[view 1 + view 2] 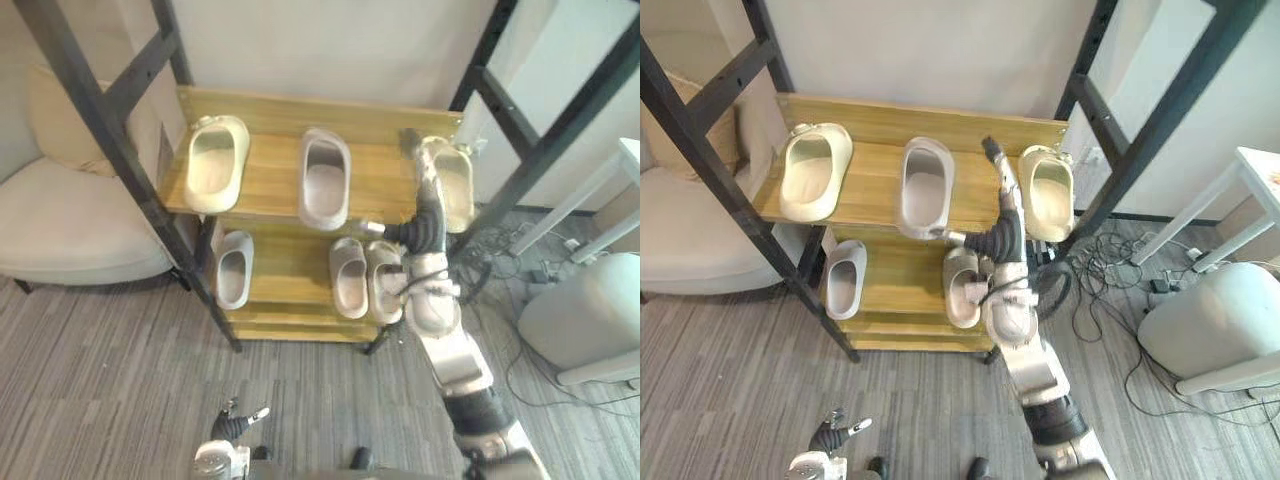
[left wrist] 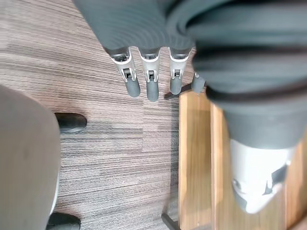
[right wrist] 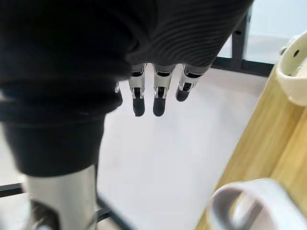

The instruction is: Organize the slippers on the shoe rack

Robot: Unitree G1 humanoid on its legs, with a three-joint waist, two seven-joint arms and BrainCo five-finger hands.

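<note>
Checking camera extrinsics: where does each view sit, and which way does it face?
Left eye: on head, looking down at rack; right hand over it, left hand low.
Right eye: same scene, slightly offset.
Left wrist: along left hand's straight fingers, at floor and rack's edge.
Right wrist: along right hand's straight fingers, at wall and top shelf.
Shared: grey slipper shows in eyes and right wrist.

Rack point(image 1: 272, 185), top shelf: left cream slipper point(image 1: 215, 162), middle grey slipper point(image 1: 325, 178), right cream slipper point(image 1: 458, 185). Lower shelf point(image 1: 290, 275): lone grey slipper point(image 1: 233, 268) left; apparently a pair point(image 1: 350, 278) right, partly hidden.
</note>
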